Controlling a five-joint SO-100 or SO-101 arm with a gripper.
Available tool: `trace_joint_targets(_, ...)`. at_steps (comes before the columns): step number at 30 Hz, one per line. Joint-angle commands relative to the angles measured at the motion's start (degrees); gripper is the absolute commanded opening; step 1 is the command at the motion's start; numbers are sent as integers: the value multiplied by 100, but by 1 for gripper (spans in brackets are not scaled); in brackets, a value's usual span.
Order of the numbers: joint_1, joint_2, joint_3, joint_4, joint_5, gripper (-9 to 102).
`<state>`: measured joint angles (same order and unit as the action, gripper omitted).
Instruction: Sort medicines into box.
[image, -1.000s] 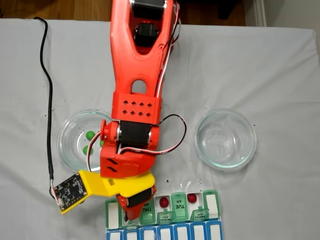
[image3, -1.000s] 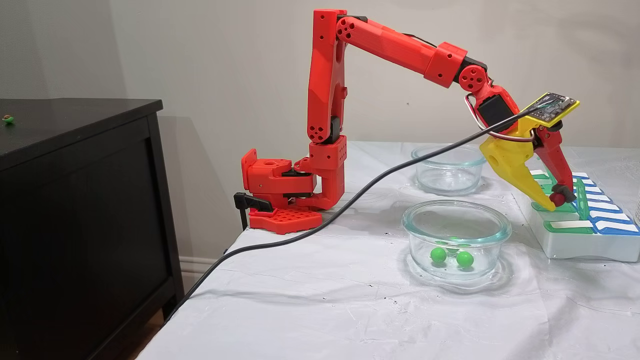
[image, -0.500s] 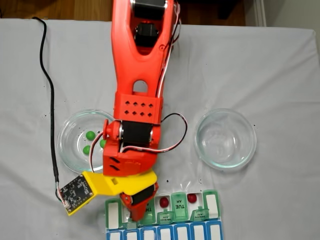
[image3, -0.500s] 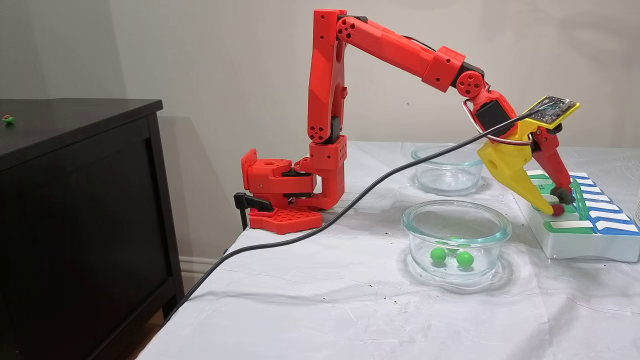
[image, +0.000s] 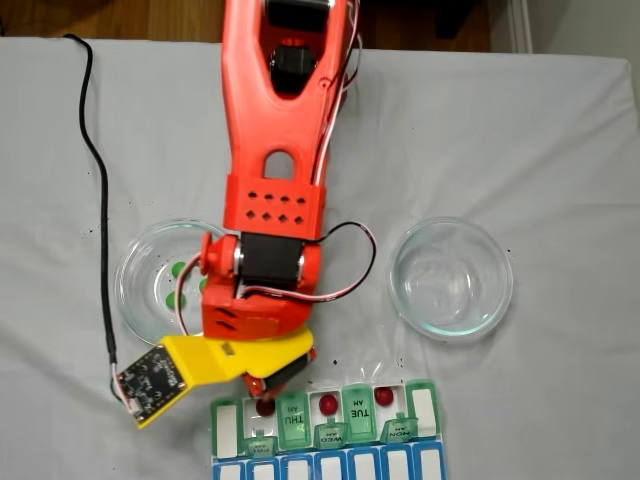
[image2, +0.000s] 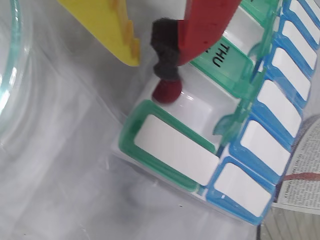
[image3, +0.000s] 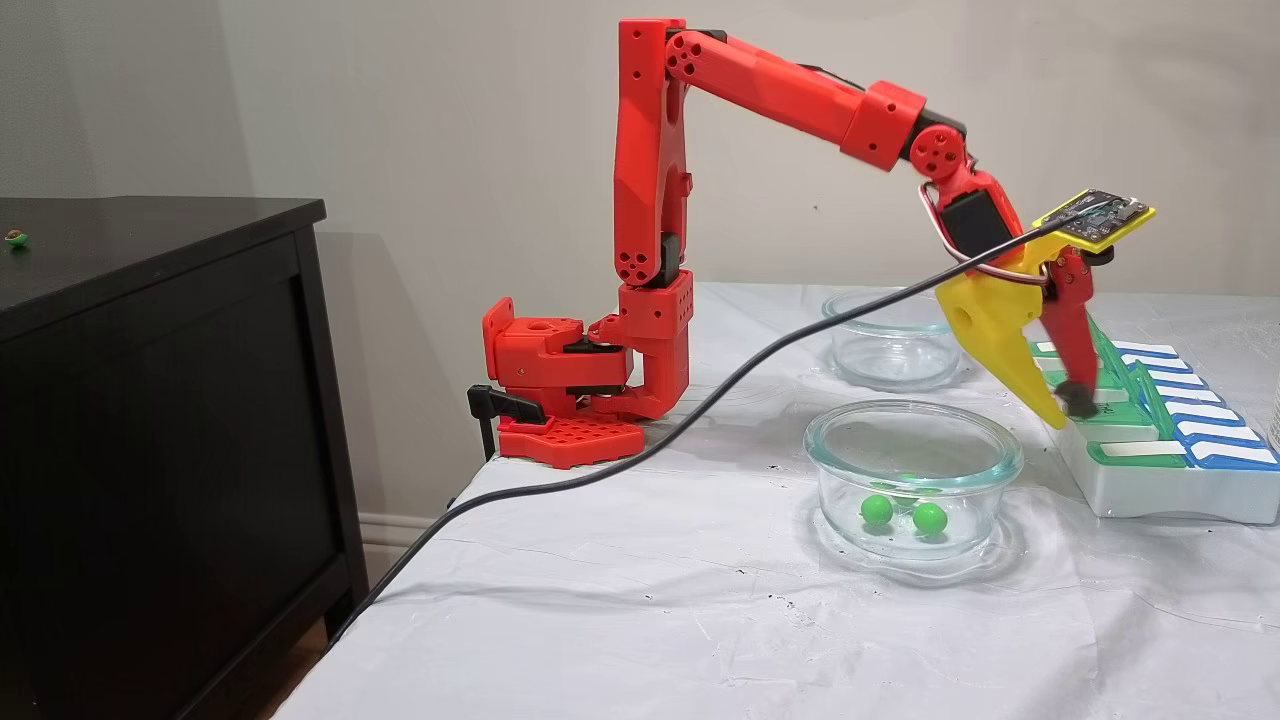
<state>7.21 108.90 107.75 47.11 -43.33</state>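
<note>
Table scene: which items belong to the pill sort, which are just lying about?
Job:
- pill organiser
- red balls in its open cells, newest one
- green balls in the near glass dish
- end effector, nearly closed, just above the newest ball

Lying about:
- empty glass dish
- black cable
- dark cabinet
- printed paper

Smooth red and yellow plastic arm (image3: 770, 95); clear glossy glass dishes (image3: 913, 440); translucent green plastic lids on the white plastic pill box (image2: 220, 65); wrinkled matt white cloth (image3: 650, 600); dark matt wooden cabinet (image3: 150, 400).
</note>
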Motion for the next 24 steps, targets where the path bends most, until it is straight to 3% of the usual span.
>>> trace_joint_targets(1, 220, 343, -1661, 2039, -132, 0)
trace_joint_targets(3, 308, 554, -1705, 2355, -229, 0)
trace_joint_targets(24, 721, 1415, -1477, 2294, -650, 0)
